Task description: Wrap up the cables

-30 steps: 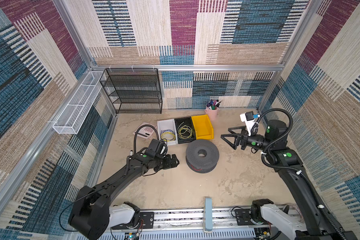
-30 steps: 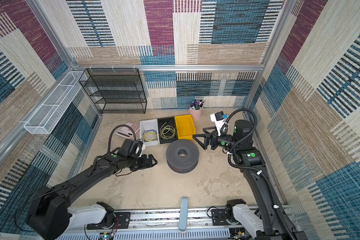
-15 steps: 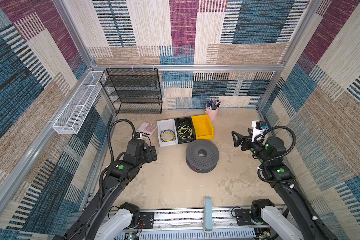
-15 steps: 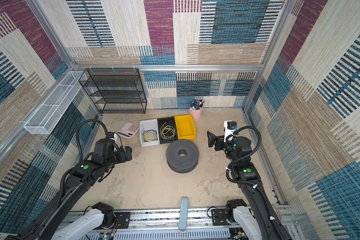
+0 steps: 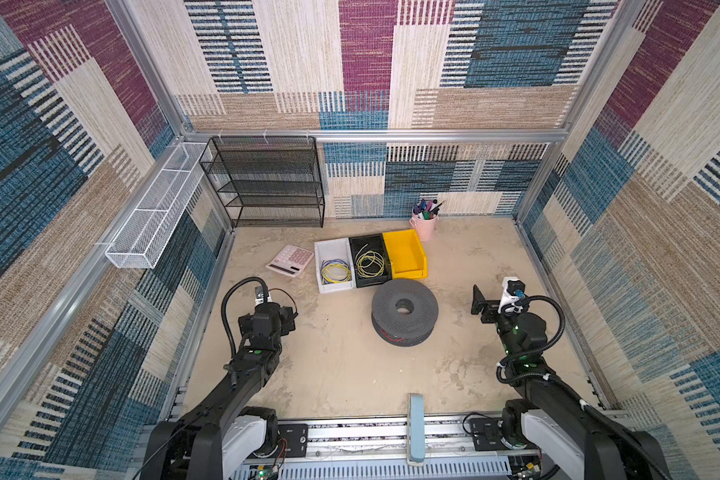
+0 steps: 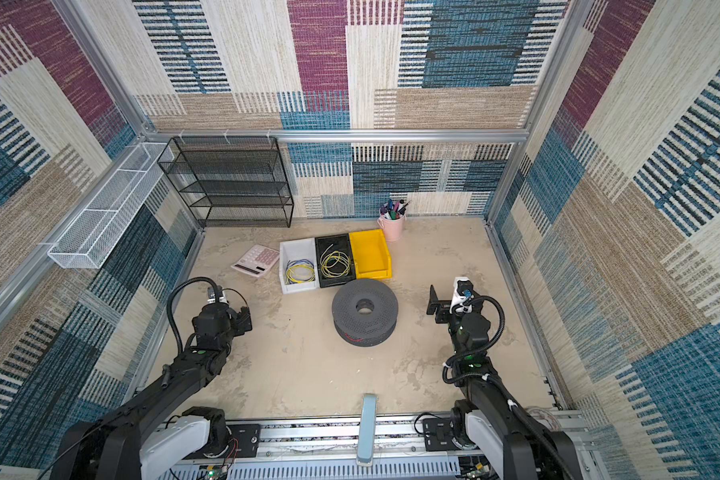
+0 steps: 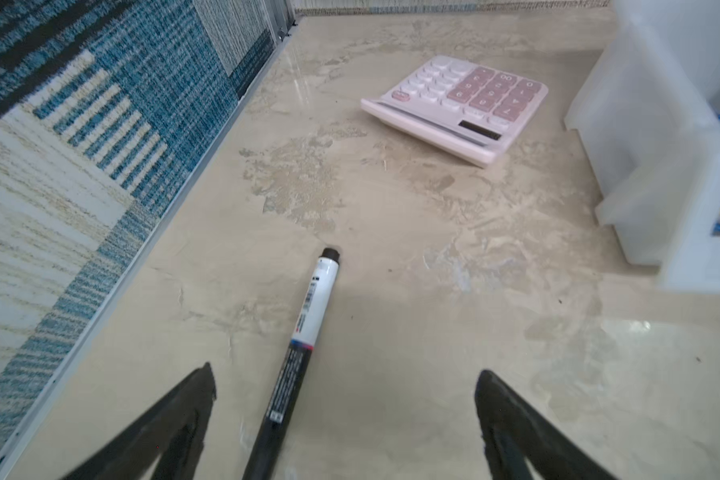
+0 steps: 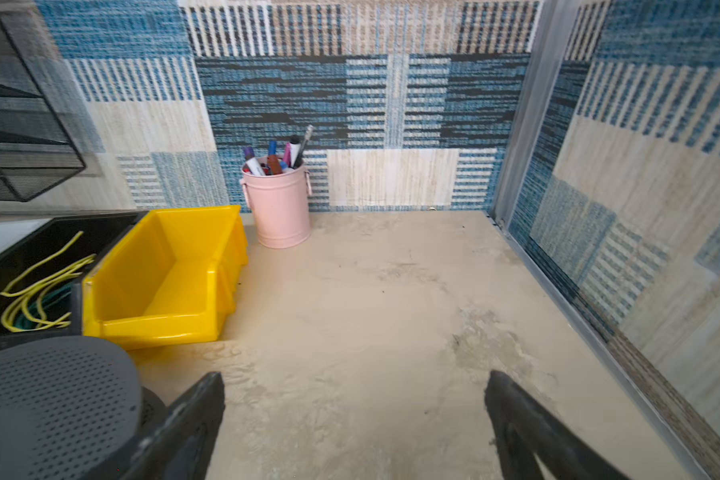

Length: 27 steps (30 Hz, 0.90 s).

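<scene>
in both top views you find the cables (image 5: 386, 333) as thin, mostly yellow coils in the white and black bins (image 5: 373, 283). left wrist view: left gripper (image 7: 346, 386) jaws wide apart, a marker (image 7: 316, 307) lying loose on the table (image 7: 412, 332) between them. right wrist view: right gripper (image 8: 354, 395) jaws wide apart over the table, spool rim beside one finger (image 8: 192, 415).

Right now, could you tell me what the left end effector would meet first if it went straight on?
Probably the marker, lying between the open fingers of the left end effector; the pink calculator sits farther ahead. Depth is unclear.
</scene>
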Motion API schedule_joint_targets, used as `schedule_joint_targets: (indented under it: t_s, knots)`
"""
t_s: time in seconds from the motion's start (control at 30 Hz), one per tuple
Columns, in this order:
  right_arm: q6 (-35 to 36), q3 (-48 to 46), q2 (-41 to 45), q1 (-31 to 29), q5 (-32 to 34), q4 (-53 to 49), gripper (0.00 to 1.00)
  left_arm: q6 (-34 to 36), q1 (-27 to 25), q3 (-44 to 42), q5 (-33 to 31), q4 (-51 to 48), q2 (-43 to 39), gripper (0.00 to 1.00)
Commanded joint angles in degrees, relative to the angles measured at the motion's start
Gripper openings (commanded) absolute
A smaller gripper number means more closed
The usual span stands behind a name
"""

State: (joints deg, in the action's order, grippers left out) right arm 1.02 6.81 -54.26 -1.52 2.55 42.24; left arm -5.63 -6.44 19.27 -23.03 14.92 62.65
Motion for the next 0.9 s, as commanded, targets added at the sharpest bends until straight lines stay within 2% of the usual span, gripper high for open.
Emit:
schedule_joint_targets:
  t_s: [0.0, 0.03, 0.27, 0.33, 0.43, 0.53, 0.57, 0.6, 0.63, 0.87]
  knots:
    - [-0.96, -1.97, -4.67, 1.19, 0.15, 14.73, 0.99, 4.15, 0.71, -0.07, 2.98, 18.45, 6.84, 0.99]
    - [-0.33, -2.06, -6.27, 1.4, -0.17, 16.23, 0.99, 4.4, 0.81, -0.23, 3.57, 22.92, 9.21, 0.99]
    - [0.26, -3.41, -16.47, 3.58, -0.37, 29.98, 0.99, 5.94, 2.56, 1.56, 5.91, 33.03, 18.92, 0.99]
    - [-0.99, -1.09, -18.97, 4.56, -3.41, 28.43, 0.99, 6.08, 2.88, 0.78, 7.14, 36.79, 21.52, 0.99]
    - [-3.38, -0.49, -25.23, 5.66, -6.24, 34.65, 0.99, 6.09, 3.36, 0.54, 7.88, 41.09, 25.59, 0.99]
    - [-2.85, 1.05, -33.65, 5.74, -8.31, 39.09, 0.99, 5.59, 3.42, 3.6, 7.53, 34.3, 25.24, 0.99]
    - [-2.11, 2.9, -34.27, 5.74, -10.44, 37.39, 0.99, 5.48, 3.88, 3.89, 7.77, 34.77, 25.77, 0.99]
    - [-1.39, 4.71, -32.93, 5.67, -11.31, 31.0, 0.99, 4.89, 4.26, 4.05, 8.23, 34.04, 25.56, 0.99]
    - [-1.34, 4.3, -33.88, 5.65, -11.66, 33.56, 0.99, 4.56, 4.53, 4.33, 8.44, 33.19, 25.54, 0.99]
    - [-1.15, 4.53, -33.43, 5.65, -11.52, 32.18, 0.99, 3.7, 5.68, 4.49, 10.01, 32.81, 25.46, 0.99]
